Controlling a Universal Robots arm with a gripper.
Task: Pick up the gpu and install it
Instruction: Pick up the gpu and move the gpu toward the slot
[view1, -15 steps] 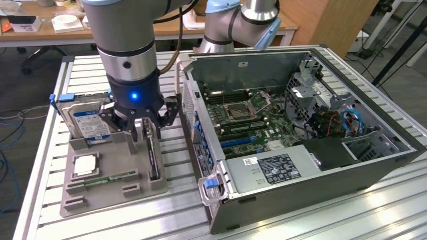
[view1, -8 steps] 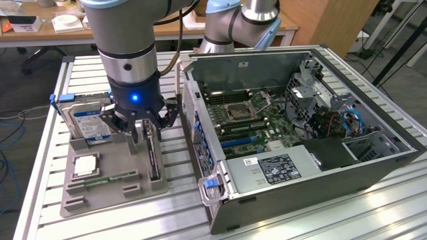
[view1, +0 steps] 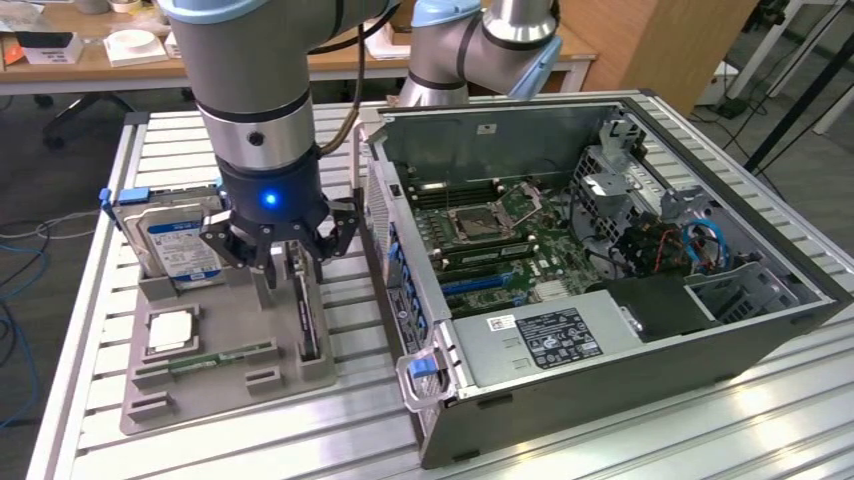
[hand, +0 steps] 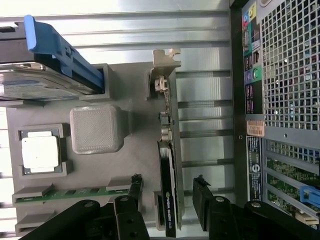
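Note:
The gpu (view1: 308, 318) is a thin dark card standing on edge in a slot of the grey holder tray (view1: 214, 395). My gripper (view1: 296, 272) hangs right over it, open, with one black finger on each side of the card and gaps between the pads and the card. In the wrist view the gpu (hand: 167, 150) runs lengthwise with its silvery bracket (hand: 165, 60) at the far end. There my gripper (hand: 167, 184) straddles the labelled end, and its fingertips (hand: 200, 186) stand apart from the card.
An open computer case (view1: 747, 330) lies at the exterior view's right, its motherboard (view1: 494, 240) exposed. The tray (hand: 125, 167) also holds a hard drive (view1: 180, 240) with a blue rail, a processor (view1: 174, 330) and a green memory stick (view1: 220, 357). A slatted metal table (view1: 667, 440) carries everything.

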